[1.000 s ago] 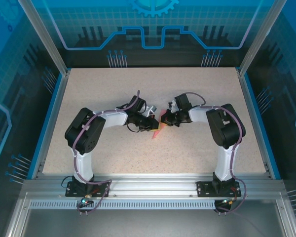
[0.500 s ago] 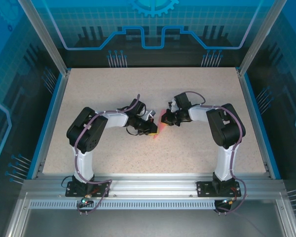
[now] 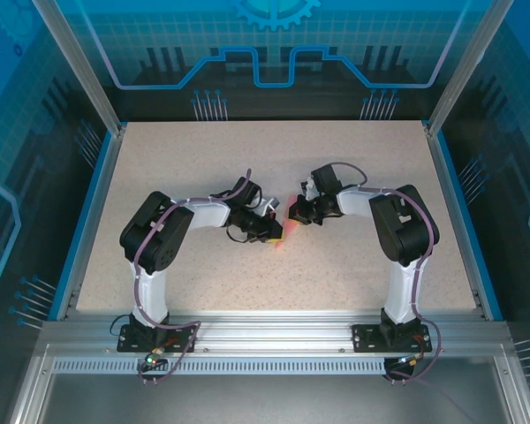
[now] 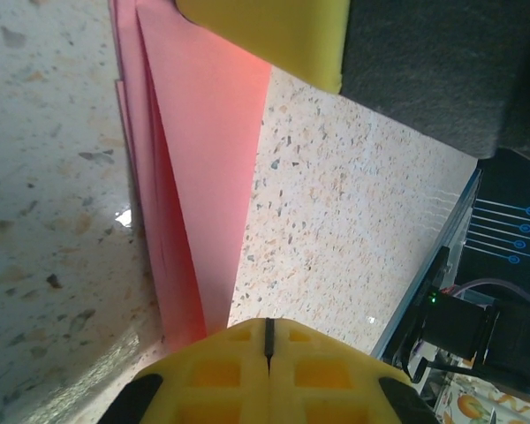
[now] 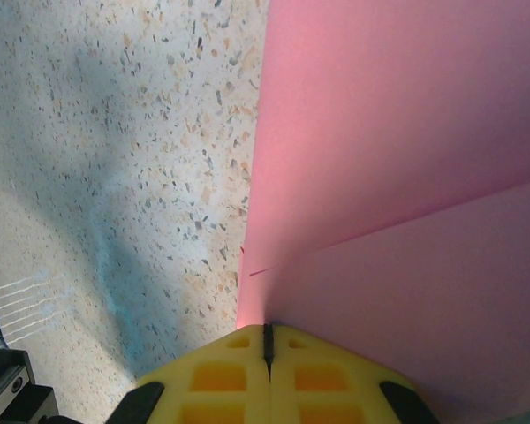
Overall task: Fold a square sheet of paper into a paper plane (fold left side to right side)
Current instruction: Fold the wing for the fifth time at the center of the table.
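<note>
Edging the closed left gripper (image 4: 267,334) farther over the paper plane (image 4: 203,177), pressing its narrow layered salmon-pink folds alongside the closed right gripper (image 5: 267,336).

The middle of the speckled table (image 3: 274,150) is blocked by the left gripper (image 3: 272,230) and right gripper (image 3: 293,212), set close together over the paper plane (image 3: 279,238). Open surface is left across the far half and along both sides up to the blue side rails (image 3: 87,212). 2 aluminium posts (image 3: 79,66) are found at the far corners.
</note>
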`<state>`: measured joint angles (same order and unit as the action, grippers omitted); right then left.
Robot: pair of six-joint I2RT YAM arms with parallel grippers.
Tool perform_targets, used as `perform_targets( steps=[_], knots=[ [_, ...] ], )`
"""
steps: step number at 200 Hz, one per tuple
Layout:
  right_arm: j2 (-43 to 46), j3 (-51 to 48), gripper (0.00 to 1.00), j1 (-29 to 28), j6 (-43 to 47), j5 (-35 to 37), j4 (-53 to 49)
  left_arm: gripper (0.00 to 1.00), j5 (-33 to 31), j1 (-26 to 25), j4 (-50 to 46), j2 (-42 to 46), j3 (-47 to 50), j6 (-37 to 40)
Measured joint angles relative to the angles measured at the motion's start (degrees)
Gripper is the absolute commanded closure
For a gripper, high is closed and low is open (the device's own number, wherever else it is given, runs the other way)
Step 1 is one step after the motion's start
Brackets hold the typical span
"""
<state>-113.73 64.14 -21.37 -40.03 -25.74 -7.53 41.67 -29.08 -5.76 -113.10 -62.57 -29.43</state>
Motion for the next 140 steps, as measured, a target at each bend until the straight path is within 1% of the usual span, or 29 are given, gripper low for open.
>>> perform_targets(
  steps=[140],
  knots=[
    [-0.09, 0.76, 0.96, 0.0, 1.11, 0.46, -1.6, 0.97, -3.32, -0.55, -1.68, -1.31, -0.28, 1.05]
  ],
)
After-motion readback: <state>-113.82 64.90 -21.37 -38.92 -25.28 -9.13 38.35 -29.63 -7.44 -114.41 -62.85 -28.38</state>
